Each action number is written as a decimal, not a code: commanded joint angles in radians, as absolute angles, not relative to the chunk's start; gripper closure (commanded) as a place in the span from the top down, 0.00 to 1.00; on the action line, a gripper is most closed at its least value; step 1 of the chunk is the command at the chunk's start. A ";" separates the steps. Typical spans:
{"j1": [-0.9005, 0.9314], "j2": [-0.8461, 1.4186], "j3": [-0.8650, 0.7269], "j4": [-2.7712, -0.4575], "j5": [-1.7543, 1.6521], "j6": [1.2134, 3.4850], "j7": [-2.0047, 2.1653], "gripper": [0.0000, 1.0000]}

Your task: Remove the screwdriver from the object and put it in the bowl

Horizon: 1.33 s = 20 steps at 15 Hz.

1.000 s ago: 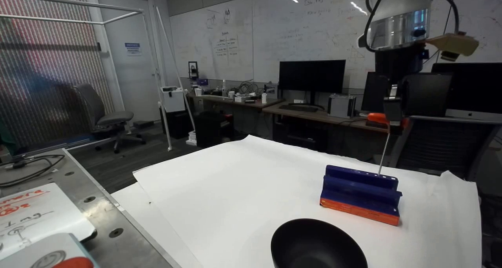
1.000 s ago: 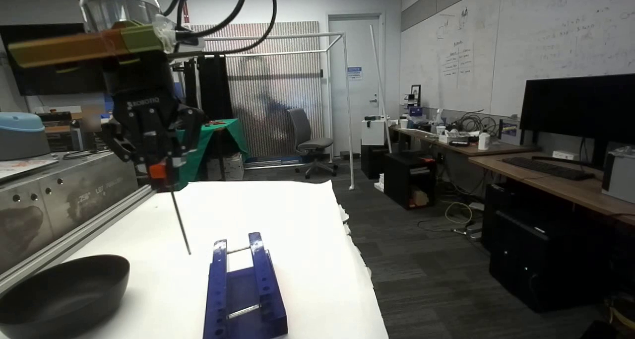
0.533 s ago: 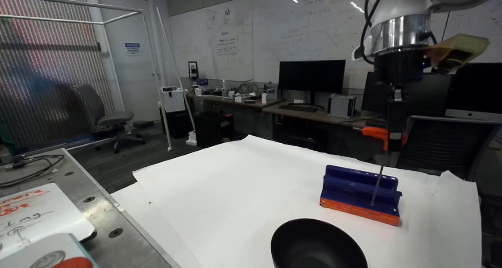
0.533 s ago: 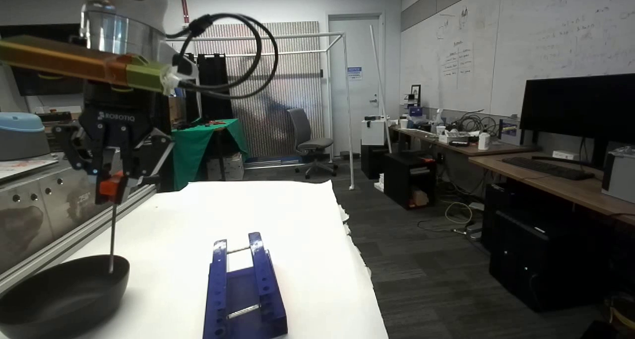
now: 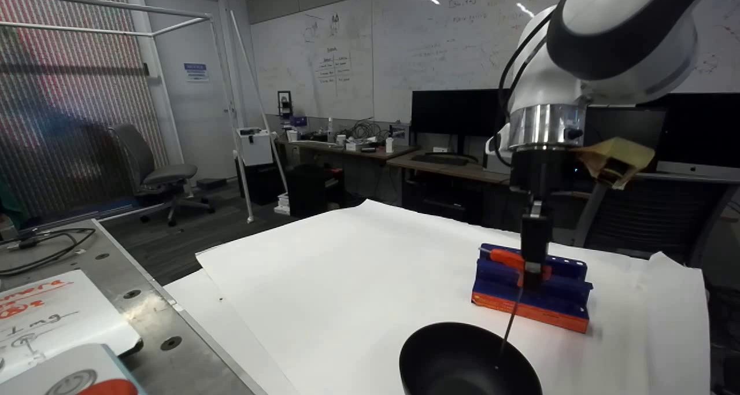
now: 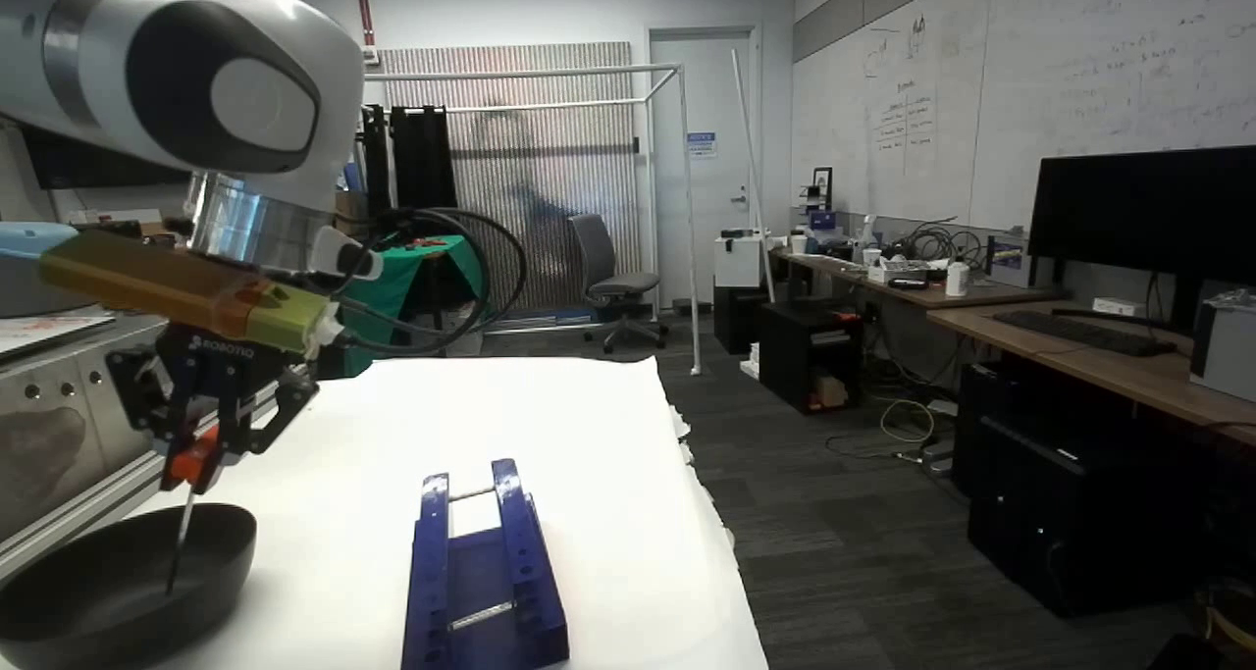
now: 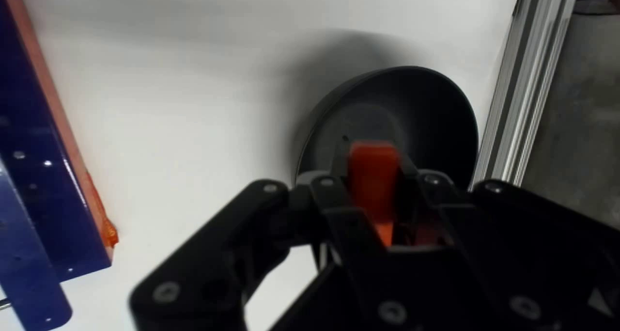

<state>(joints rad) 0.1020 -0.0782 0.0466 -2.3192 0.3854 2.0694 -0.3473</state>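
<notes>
My gripper is shut on the red-orange handle of the screwdriver, seen in both exterior views. The screwdriver points shaft-down, slightly tilted, with its tip inside the outline of the black bowl. I cannot tell whether the tip touches the bowl. In the wrist view the orange handle sits between the fingers, in front of the bowl. The object, a blue ridged block on an orange base, stands behind the gripper there. It is apart from the screwdriver and also shows in the wrist view.
The white-covered table bears the bowl and the block. A metal rail runs close beside the bowl. A metal bench adjoins the table. Metal bars lie across the block's two walls.
My gripper has moved from above the block side over to the bowl and lowered, carrying the screwdriver. The shaft tip is now within the bowl's outline. Block and bowl have not moved.
</notes>
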 commanded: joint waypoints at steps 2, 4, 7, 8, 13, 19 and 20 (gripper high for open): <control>0.134 0.017 0.100 -2.320 0.411 2.201 -0.351 0.07; 0.138 0.060 0.120 -2.315 0.407 2.234 -0.348 0.09; 0.135 0.092 0.142 -2.315 0.394 2.267 -0.349 0.12; 0.131 0.096 0.145 -2.318 0.394 2.274 -0.357 0.17; 0.116 0.073 0.139 -2.338 0.346 2.302 -0.355 0.58; 0.095 -0.072 0.108 -2.395 0.160 2.286 -0.318 0.99; 0.089 -0.107 0.099 -2.411 0.111 2.287 -0.299 1.00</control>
<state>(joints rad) 0.1001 0.0251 0.1161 -2.3425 0.2223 2.2856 -0.3395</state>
